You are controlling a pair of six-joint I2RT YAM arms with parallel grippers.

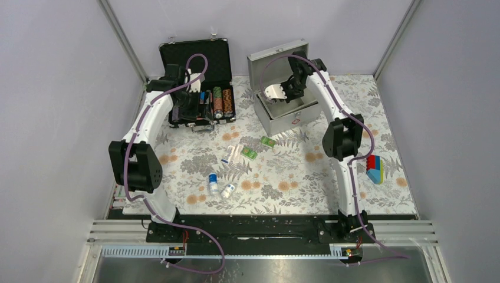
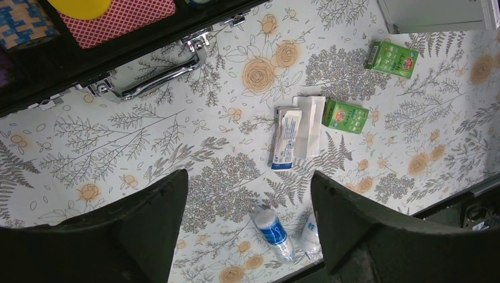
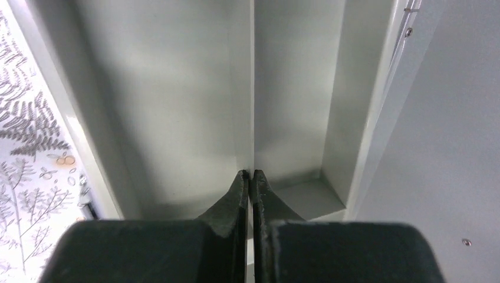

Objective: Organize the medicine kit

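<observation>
The medicine kit's grey metal box (image 1: 293, 119) stands open at the back right, its lid (image 1: 277, 59) raised. My right gripper (image 1: 287, 91) hangs over the box, shut on a thin wall of the grey divided tray (image 1: 274, 93), which is tilted above the opening. In the right wrist view the fingers meet (image 3: 252, 174) on that thin wall of the tray (image 3: 177, 88). My left gripper (image 2: 249, 177) is open and empty, high above the flowered table beside the black case. Two green boxes (image 2: 391, 58) (image 2: 345, 115), a white tube with sachets (image 2: 287, 138) and two wrapped rolls (image 2: 273, 229) lie loose on the table.
The black case (image 1: 200, 76) with coloured poker chips stands open at the back left, its chrome handle (image 2: 159, 73) facing the table. A stack of coloured blocks (image 1: 375, 169) lies at the right edge. Grey walls close in the table on three sides.
</observation>
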